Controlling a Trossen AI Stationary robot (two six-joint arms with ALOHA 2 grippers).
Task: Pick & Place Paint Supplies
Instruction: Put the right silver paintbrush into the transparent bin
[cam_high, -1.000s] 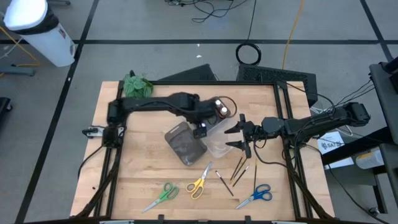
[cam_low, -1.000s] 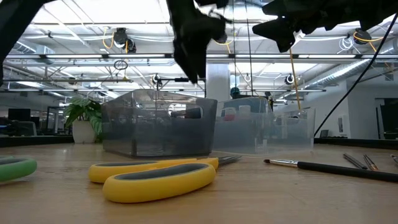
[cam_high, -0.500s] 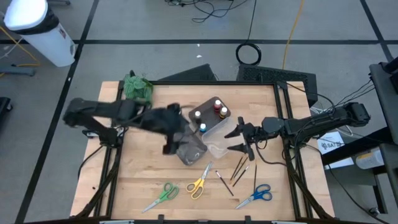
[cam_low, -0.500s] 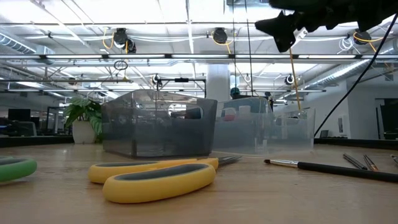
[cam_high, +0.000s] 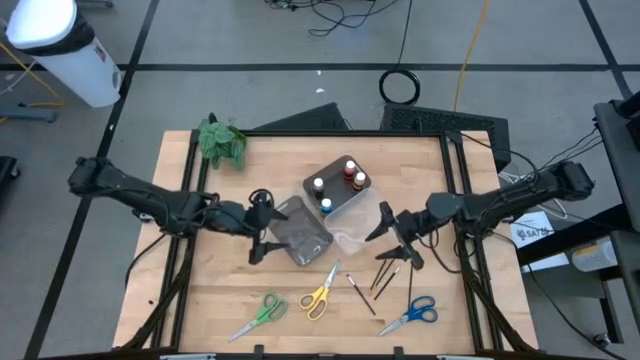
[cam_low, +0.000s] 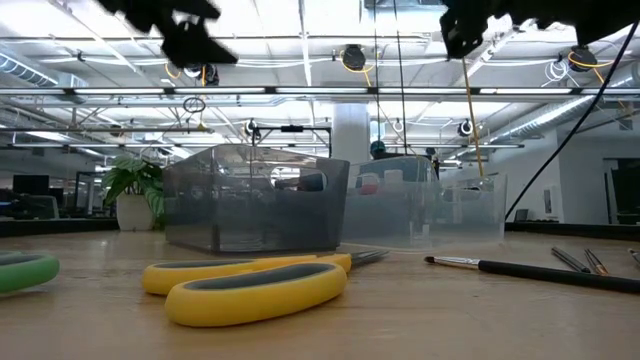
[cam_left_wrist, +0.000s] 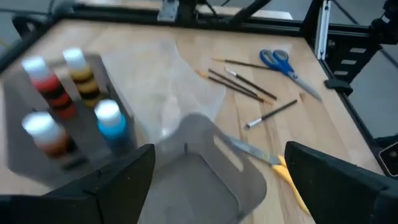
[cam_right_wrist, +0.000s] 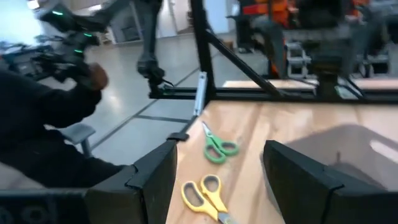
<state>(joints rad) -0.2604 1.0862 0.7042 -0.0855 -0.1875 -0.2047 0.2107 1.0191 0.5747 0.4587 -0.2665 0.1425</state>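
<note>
Several tiny paint bottles (cam_high: 336, 186) stand upright in a small grey tray (cam_left_wrist: 25, 165). Thin brushes (cam_high: 386, 272) lie flat on the table near the right gripper. Yellow scissors (cam_high: 321, 292), green scissors (cam_high: 258, 314) and blue scissors (cam_high: 410, 313) lie along the near edge. My left gripper (cam_high: 264, 227) hangs open above the table, left of the dark grey tray (cam_high: 300, 232). My right gripper (cam_high: 393, 241) hangs open above the brushes' far ends, right of the clear tray (cam_high: 351, 240). Neither holds anything.
A green leafy plant (cam_high: 220, 138) stands at the far left corner. The dark grey tray and the clear tray sit mid-table between the grippers. Bare wood lies left of the trays (cam_high: 215, 280). The black frame rails (cam_high: 470, 270) run along the table's sides.
My left gripper has drawn back fast from above the bottle tray toward the table's left, uncovering the bottles. My right gripper has shifted a little toward the near edge, over the brushes. The supplies and trays have stayed in place.
</note>
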